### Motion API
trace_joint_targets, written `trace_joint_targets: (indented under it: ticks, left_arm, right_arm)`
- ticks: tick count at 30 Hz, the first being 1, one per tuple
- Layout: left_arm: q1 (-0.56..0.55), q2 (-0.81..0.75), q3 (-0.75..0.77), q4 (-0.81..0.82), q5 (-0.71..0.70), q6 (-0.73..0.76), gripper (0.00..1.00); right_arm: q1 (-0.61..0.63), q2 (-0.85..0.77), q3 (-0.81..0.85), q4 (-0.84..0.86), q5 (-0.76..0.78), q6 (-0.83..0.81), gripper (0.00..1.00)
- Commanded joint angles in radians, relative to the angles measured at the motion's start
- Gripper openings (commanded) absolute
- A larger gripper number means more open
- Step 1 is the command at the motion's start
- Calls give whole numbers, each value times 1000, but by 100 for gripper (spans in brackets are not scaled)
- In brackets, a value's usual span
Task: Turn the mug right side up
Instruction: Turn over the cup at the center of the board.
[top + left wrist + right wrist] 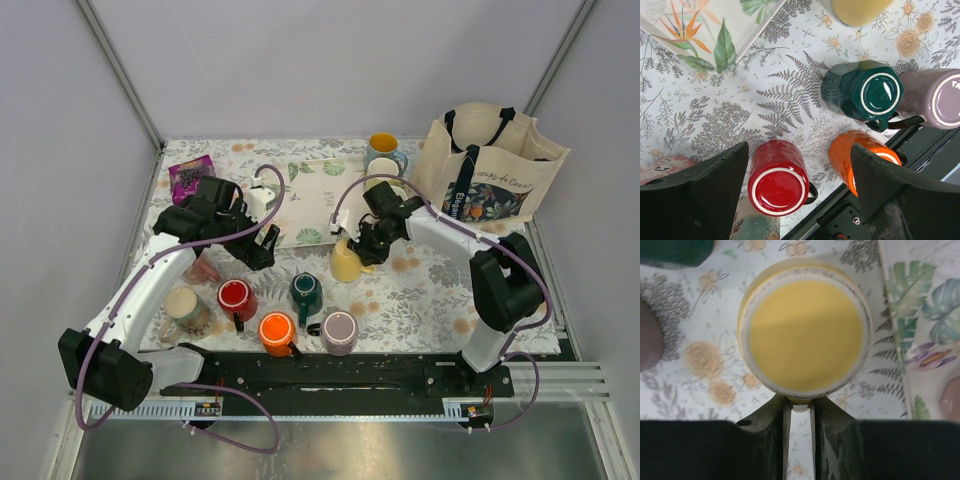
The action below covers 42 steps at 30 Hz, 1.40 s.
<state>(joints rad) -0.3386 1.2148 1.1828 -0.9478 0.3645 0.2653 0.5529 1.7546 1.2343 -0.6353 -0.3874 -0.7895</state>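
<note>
Right wrist alone: fingers [771, 427] tight on yellow mug [805, 335] handle.

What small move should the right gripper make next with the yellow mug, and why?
Probably a short lift straight up. The right gripper is shut, seemingly on the handle of the yellow mug, which stands base up on the tablecloth. The green mug and the tray lie close by, so clearing the cloth first should give room to turn it over.

Both upside down — yellow mug [805, 335], red mug [778, 185].
</note>
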Motion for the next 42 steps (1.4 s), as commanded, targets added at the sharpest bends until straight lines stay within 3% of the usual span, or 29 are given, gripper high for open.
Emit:
trace_joint_targets:
  ticks: [1,11,15,20,28,35,39,42]
  left_arm:
    - [3,-35,21,43,25,9,84]
    - [-80,-277,-129,417,-22,184,87]
    - [-141,-356,-189,464,-74,355,88]
    - [-200,-463,-304,625,-142,549,88]
    - [-372,-538,-514,981,-256,908,89]
    - [-448,-512,-634,1230,-229,957,89]
    - [-462,-485,-657,1334,-236,973,82]
    - [-462,-466,-657,1380,-228,982,68]
  right_arm:
    - [-14,-153,40,-118,-91,26,0]
    - [-94,-109,442,-449,-459,131,0]
    - [-107,-69,557,-584,-672,128,0]
    - [-108,5,685,-756,-826,116,0]
    - [-108,-9,645,-745,-866,151,0]
    - [-108,-1,610,-702,-877,220,0]
    - [-108,9,619,-682,-880,243,0]
    - [-108,13,613,-667,-875,265,0]
